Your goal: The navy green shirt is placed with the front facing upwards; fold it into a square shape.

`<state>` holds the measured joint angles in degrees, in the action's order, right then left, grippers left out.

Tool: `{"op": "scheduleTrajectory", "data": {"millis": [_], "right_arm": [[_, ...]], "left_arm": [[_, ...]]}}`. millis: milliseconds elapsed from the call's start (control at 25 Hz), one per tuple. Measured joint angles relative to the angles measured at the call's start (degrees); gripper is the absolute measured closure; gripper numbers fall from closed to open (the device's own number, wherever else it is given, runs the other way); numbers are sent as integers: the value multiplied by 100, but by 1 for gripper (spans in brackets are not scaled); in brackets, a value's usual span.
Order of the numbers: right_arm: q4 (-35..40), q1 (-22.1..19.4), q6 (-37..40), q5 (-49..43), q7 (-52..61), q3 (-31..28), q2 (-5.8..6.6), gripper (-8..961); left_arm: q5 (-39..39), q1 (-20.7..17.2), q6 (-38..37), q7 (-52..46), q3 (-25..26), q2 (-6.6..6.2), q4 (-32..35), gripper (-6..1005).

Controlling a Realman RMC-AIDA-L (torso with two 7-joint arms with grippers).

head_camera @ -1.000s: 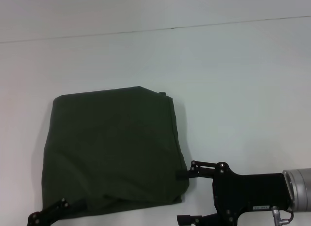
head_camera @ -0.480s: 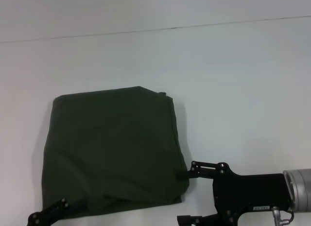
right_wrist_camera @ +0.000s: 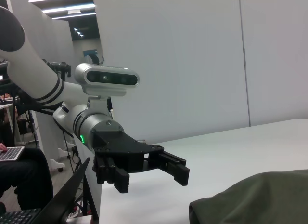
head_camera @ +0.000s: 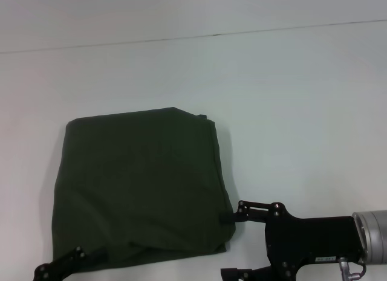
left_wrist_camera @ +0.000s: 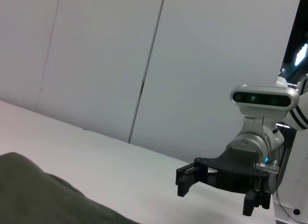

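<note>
The navy green shirt lies folded into a rough square on the white table, left of centre. Its print and collar are hidden. My right gripper is open at the shirt's near right corner, with one fingertip above the cloth edge. It holds nothing in the left wrist view. One finger of my left gripper shows at the shirt's near left corner. In the right wrist view the left gripper is open and empty beside the shirt. The shirt also shows in the left wrist view.
The table's far edge runs across the top of the head view. Bare table lies to the right of and behind the shirt. White wall panels stand behind the table.
</note>
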<state>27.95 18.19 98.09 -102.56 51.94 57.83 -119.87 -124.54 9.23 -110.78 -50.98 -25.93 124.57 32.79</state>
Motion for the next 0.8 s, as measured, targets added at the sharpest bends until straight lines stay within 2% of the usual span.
{"op": "scheduleTrajectory", "data": {"millis": [800], "right_arm": [[-54, 0, -1, 0, 0, 0, 5, 44]], "left_arm": [[0, -9, 14, 0, 0, -4, 0, 97]]}}
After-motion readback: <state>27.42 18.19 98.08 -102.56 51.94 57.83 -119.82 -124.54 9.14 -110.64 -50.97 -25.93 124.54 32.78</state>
